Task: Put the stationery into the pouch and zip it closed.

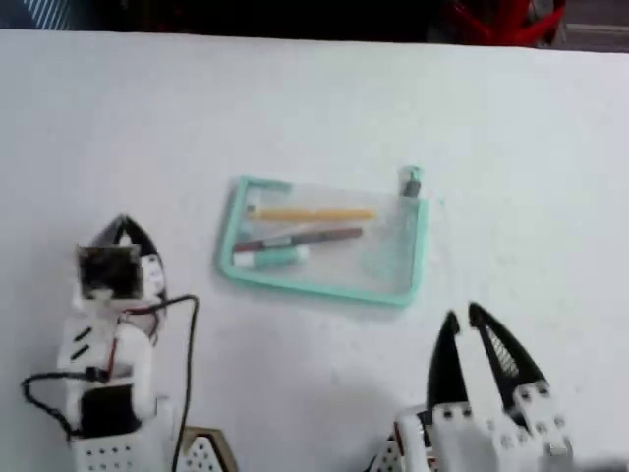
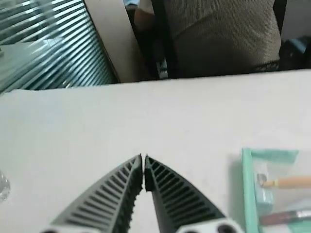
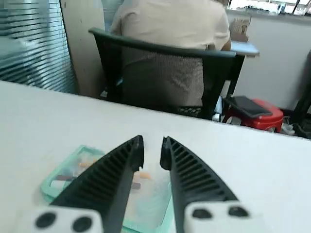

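Note:
A clear pouch (image 1: 324,241) with a mint-green border lies flat in the middle of the table. Inside it I see a yellow pencil (image 1: 313,213), a dark pen (image 1: 300,237) and a mint-capped marker (image 1: 263,258). Its zip pull (image 1: 411,182) sits at the far right corner. My left gripper (image 2: 143,161) is shut, with nothing in it, above the table left of the pouch (image 2: 277,194). My right gripper (image 3: 151,145) stands slightly open and empty, near the front edge, with the pouch (image 3: 92,179) beyond its tips.
The white table (image 1: 511,128) is bare around the pouch. A black cable (image 1: 182,344) loops by the left arm. Past the far edge stand a dark chair (image 3: 165,73), window blinds (image 2: 43,43) and a red object (image 1: 501,20).

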Robot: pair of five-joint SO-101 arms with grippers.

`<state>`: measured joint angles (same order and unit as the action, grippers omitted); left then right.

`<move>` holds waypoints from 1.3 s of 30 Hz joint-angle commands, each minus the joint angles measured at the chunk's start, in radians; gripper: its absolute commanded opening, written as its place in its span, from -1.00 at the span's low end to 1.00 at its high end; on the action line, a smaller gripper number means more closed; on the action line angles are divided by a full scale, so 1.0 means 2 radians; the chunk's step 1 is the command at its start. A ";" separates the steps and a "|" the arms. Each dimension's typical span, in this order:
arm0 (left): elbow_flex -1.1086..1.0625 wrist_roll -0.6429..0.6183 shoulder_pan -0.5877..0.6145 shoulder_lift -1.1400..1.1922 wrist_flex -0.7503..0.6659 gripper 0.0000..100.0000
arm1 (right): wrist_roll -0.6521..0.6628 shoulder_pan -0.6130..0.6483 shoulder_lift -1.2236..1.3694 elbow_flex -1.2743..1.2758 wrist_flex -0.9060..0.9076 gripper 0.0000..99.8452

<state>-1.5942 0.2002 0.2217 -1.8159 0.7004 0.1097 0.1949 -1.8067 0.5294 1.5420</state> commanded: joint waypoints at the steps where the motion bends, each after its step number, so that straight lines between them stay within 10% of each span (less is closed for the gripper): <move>1: -0.048 0.030 0.003 -0.002 -0.028 -0.94 | 0.002 -0.003 0.002 0.089 -0.058 -0.85; 12: -0.045 0.028 -0.027 -0.004 0.226 -0.94 | 0.065 -0.004 0.001 0.503 -0.304 -0.77; 17: -0.018 -0.012 -0.031 -0.004 0.304 -0.94 | 0.061 -0.004 0.002 0.549 -0.265 -0.76; 22: -0.028 -0.021 -0.028 -0.004 0.302 -0.94 | 0.064 0.008 0.002 0.555 -0.126 -0.77; 39: -0.050 -0.021 -0.029 -0.004 0.292 -0.94 | 0.061 -0.046 0.003 0.581 -0.137 -0.77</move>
<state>-1.6955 0.1680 0.1741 -1.8236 1.2942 0.2263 0.1120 -1.7960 1.6817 1.2628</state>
